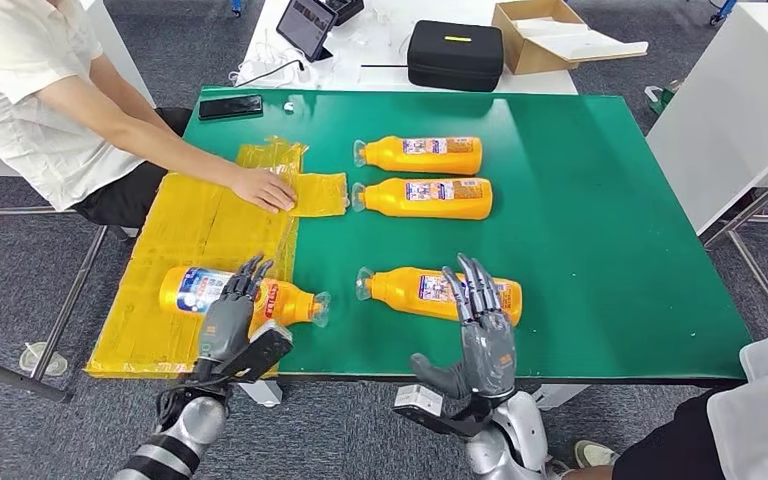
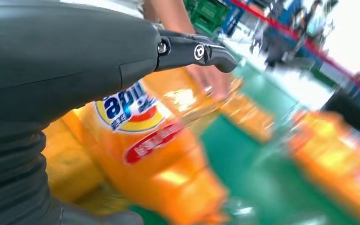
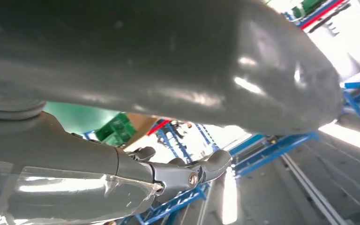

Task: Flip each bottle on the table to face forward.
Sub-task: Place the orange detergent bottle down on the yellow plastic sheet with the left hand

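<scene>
Four orange bottles lay on their sides on the green desk [image 1: 600,240]. Two bottles [image 1: 422,155] [image 1: 425,197] lay parallel toward the far edge; a third bottle [image 1: 440,292] lay near the front edge under the right hand [image 1: 482,325], whose fingers were spread, holding nothing. The left hand [image 1: 230,318] moved, open, above the front-left bottle [image 1: 200,290], blue-red label up, on yellow sheeting [image 1: 195,225]. A person's hand [image 1: 265,189] pressed the sheeting. The right half of the desk lay bare.
</scene>
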Robot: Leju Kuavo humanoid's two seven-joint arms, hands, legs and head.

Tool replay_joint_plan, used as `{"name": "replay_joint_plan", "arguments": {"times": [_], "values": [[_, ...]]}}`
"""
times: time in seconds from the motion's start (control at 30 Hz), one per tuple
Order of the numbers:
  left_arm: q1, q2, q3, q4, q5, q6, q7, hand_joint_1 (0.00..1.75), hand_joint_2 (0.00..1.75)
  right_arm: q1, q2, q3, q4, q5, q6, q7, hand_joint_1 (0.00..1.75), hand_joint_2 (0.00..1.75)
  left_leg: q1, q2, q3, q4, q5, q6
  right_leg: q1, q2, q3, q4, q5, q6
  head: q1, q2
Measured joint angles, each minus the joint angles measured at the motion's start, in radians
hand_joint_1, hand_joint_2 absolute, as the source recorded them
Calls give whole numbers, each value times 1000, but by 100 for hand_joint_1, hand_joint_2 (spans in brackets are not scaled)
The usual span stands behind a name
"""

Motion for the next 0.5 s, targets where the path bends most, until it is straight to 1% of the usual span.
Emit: {"name": "replay_joint_plan", "arguments": {"times": [0.1, 0.23, 0.37, 0.5], "values": [[60, -16, 5, -135, 23, 7, 7, 0, 175, 10, 1, -29, 0, 27, 0, 0, 0, 0, 0, 0, -2, 0, -1, 0, 0, 0, -2, 0, -1, 1, 0, 0], [110, -24, 5, -271, 37, 11, 18, 0, 175, 2, 1, -92, 62, 140, 0, 31, 0, 0, 0, 0, -3, 0, -2, 0, 0, 0, -3, 0, -1, 0, 0, 0], [143, -39, 2, -363, 84, -5, 21, 0, 175, -22, -10, -150, 141, 255, 0, 128, 0, 0, 0, 0, -3, 0, -1, 0, 0, 0, -3, 0, -1, 0, 0, 0], [170, -68, -15, -421, 141, -13, 38, 0, 175, -54, -39, -176, 217, 292, 0, 217, 0, 0, 0, 0, -4, 0, -1, 0, 0, 0, -3, 0, -1, 1, 0, 0]]}}
